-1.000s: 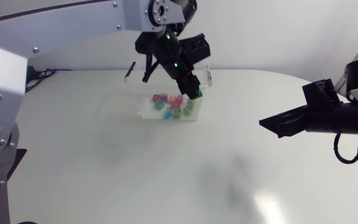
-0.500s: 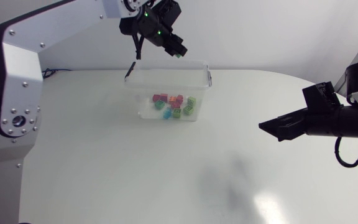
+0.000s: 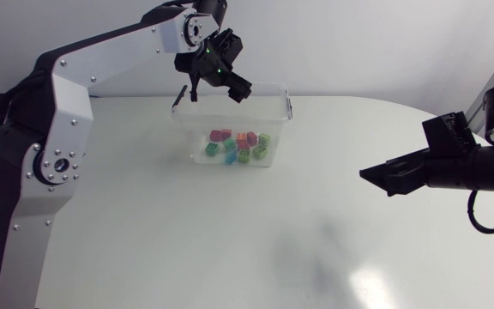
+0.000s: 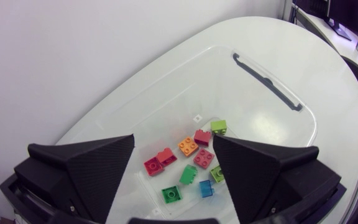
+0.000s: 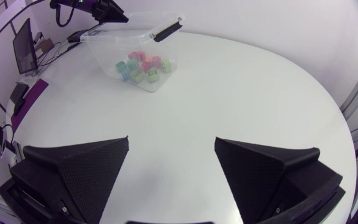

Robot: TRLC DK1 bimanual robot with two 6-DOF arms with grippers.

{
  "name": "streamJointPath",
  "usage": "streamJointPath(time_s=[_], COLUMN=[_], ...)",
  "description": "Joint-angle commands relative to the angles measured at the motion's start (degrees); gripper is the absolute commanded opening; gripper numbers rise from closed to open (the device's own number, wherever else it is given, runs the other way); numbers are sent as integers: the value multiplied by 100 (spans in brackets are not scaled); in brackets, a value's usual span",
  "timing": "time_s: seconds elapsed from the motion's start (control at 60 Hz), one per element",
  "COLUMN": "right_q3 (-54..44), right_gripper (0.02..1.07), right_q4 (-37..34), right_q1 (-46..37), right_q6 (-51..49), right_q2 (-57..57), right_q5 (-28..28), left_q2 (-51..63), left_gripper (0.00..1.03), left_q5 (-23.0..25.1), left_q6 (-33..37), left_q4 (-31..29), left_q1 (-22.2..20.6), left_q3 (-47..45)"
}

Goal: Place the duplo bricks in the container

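A clear plastic container (image 3: 274, 101) stands at the back middle of the table. Several duplo bricks (image 3: 238, 146) lie on its floor: red, orange, green, lime and blue. My left gripper (image 3: 230, 81) hangs above the container's back left rim, open and empty. In the left wrist view it (image 4: 173, 140) looks down at a slant on the bricks (image 4: 194, 163) in the container (image 4: 272, 134). My right gripper (image 3: 369, 174) hovers open over the table's right side, far from the container (image 5: 104, 53), with nothing between its fingers (image 5: 79, 168).
The container's dark handle clips (image 3: 288, 106) sit on its short ends. The white table (image 3: 230, 240) spreads wide in front of the container and between the two arms. No loose brick shows on the tabletop.
My left gripper moved back level to above the container's back rim, swung left and opened. The right arm has kept still.
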Motion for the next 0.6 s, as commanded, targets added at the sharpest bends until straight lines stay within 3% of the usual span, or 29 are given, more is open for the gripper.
streamJointPath(time_s=[0.0,0.167,0.583], right_q3=[-91,-100,-372], right_gripper=[102,102,102], right_q4=[-109,-179,-188], right_q1=[39,4,-409], right_q6=[40,75,224], right_q2=[-178,-450,-1628], right_q5=[-8,45,599], left_q2=[-339,-1033,-4153], left_gripper=[99,99,99], left_q5=[-26,-166,-518], left_q6=[-239,-371,-389], left_q4=[-167,-35,2189], left_q1=[81,151,573], left_q3=[163,-470,-4249])
